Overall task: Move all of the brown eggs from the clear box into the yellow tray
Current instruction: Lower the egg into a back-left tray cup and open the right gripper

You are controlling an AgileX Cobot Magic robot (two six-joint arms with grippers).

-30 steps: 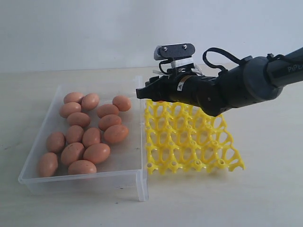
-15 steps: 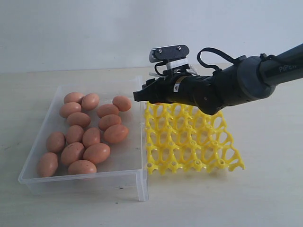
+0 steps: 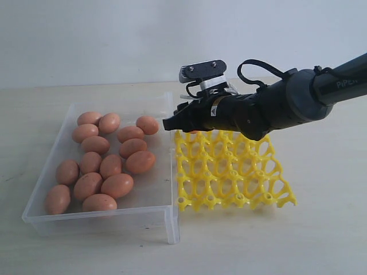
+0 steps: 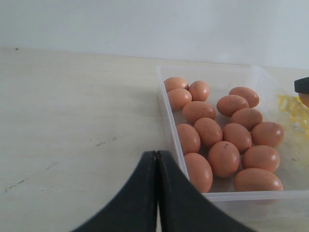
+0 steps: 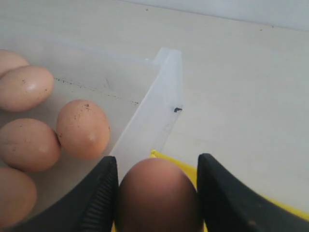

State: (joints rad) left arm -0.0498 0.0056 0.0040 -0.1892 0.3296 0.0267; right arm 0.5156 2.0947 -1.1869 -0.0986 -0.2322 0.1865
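Fifteen brown eggs point(image 3: 117, 185) lay in one clear box point(image 3: 97, 221). A sixteenth egg point(image 5: 157, 198) was clamped in the right gripper point(image 5: 157, 166), over the edge of one yellow tray point(image 3: 229, 172). The left gripper point(image 4: 157, 159) had its fingers pressed together. The arm point(image 3: 287, 106) bore lettering that read "PiPE".

A pale table point(image 3: 86, 252) with a few small dark marks held everything. Two things sat right on it: a clear box point(image 3: 97, 220) with low see-through walls on the left, and a bright yellow tray point(image 3: 229, 166) full of holes on the right. The yellow tray sat just beside the box's right wall, with bare table all around both.
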